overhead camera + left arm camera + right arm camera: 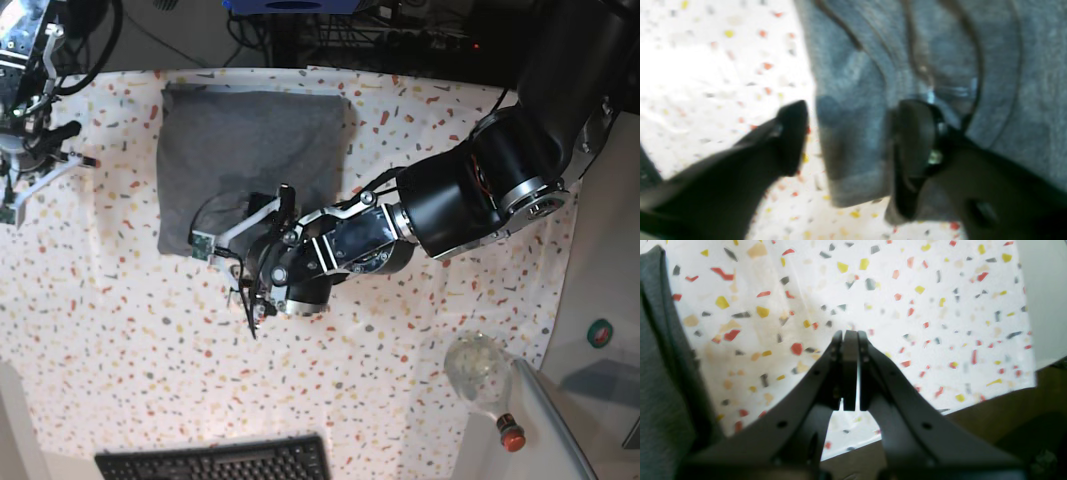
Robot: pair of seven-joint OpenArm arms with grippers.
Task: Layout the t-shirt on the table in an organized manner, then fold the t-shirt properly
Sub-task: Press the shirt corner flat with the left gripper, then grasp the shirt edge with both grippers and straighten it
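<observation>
Because the t-shirt (250,160) already lay as a compact folded block near the table's (120,380) far edge, I spread my left pincer (850,140) wide astride its near corner, gripping nothing, while my right pincer (850,340) hung pressed together, empty, beside the left edge.

Base cam: t-shirt (250,150) folded into a neat grey rectangle, flat on the counter (120,350), upper left of centre. Left hand (252,285) at its near edge. Right hand (50,160) at far left, off the shirt. Keyboard (215,462) bottom edge.
</observation>
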